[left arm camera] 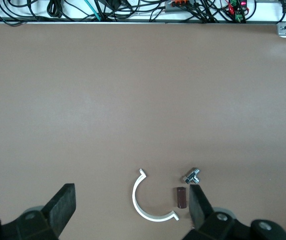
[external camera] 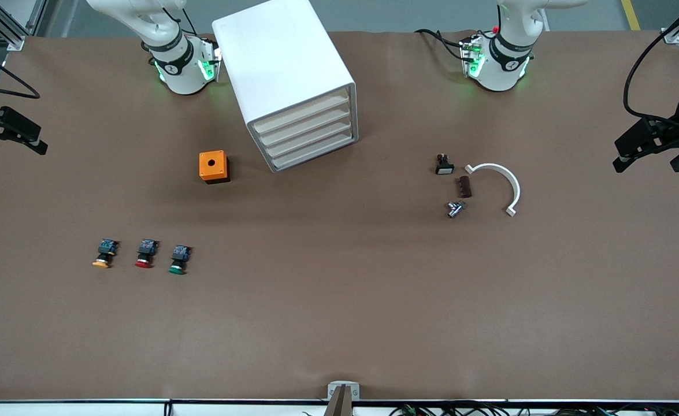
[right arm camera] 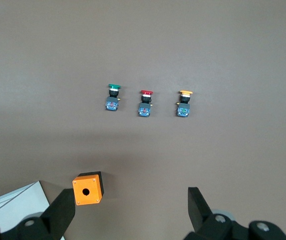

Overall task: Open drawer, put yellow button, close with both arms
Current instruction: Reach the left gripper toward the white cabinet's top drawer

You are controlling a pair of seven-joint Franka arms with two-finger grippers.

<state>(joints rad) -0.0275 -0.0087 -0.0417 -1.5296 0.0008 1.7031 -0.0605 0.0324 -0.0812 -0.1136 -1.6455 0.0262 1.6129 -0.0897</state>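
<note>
Three push-buttons lie in a row nearest the front camera, toward the right arm's end of the table: the yellow button [external camera: 104, 254] at the outer end, then a red-capped button [external camera: 145, 253], then a green-capped button [external camera: 179, 259]. Each lies on its side, cap toward the front camera, black-and-blue body toward the robots; long axis runs from the camera toward the bases.

White cabinet [external camera: 290, 81] stands between the two bases, its front facing the camera and angled slightly toward the left arm's end. The drawer [external camera: 301, 113], uppermost of four, is flush with the others: not yet opened. Orange cube [external camera: 213, 166] sits just beside the cabinet, between it and the button row.

Right gripper [right arm camera: 132, 209]: fingers wide apart, nothing between them, high up over the table toward the right arm's end. Yellow button shows ahead of it in the right wrist view [right arm camera: 184, 104], well apart. Judgement: right arm is the nearer one for the button.

Left gripper [left arm camera: 132, 206]: fingers wide apart, empty, over a white curved bracket [left arm camera: 150, 202], a small brown block [left arm camera: 181, 197] and a metal fitting [left arm camera: 192, 176]. Waiting.
</note>
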